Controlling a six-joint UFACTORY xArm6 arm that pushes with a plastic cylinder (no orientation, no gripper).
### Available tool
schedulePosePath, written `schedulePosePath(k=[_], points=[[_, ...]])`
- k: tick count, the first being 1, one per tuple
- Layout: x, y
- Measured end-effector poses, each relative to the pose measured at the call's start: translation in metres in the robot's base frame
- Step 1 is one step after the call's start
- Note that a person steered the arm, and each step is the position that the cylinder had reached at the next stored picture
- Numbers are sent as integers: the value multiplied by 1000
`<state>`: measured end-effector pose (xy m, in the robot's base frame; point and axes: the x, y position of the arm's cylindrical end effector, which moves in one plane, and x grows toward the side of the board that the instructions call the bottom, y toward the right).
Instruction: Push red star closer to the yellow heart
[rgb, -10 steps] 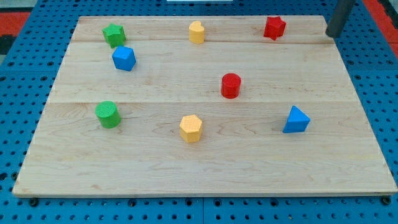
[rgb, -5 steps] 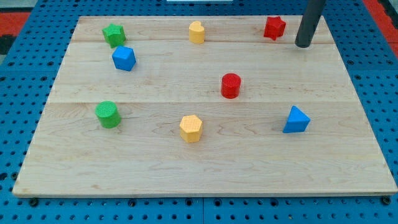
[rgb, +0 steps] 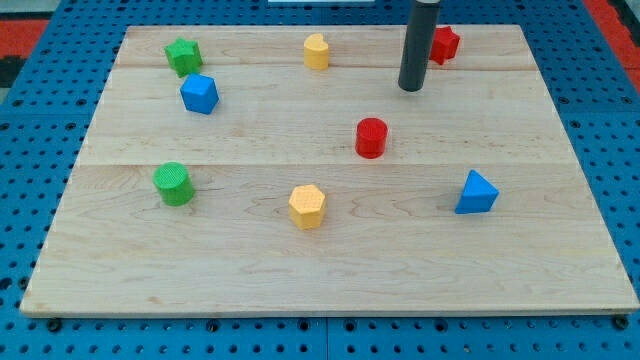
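Blue pegboard all round, pale wooden board (rgb: 330, 270) on top, blocks scattered over it. Nearest the view's bottom: yellow hexagon-like block (rgb: 307, 206), green cylinder (rgb: 174, 184) to its left, blue triangle (rgb: 476, 192) to its right. Further up, red cylinder (rgb: 371, 137) mid-board, blue block (rgb: 199, 94) and green star-like block (rgb: 184, 56) at the view's upper left.

Far edge: yellow heart (rgb: 316, 51), and well to its right the red star (rgb: 443, 44), partly hidden behind the rod. My tip (rgb: 411, 88) planted just below and to the left of the red star, between star and heart, no contact discernible. No jaws here to spread or pinch, only a plain rod.

Wrong side for the push, by the look of it: needs rounding to the star's right, then sweeping leftward along the far edge toward the heart.
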<state>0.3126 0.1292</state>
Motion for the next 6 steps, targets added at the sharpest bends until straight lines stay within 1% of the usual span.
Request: schedulePosePath(k=[1,2,3,4,5,6], points=[[0,94],[-45,113],[-71,93],[-71,65],[-94,79],[-92,35]])
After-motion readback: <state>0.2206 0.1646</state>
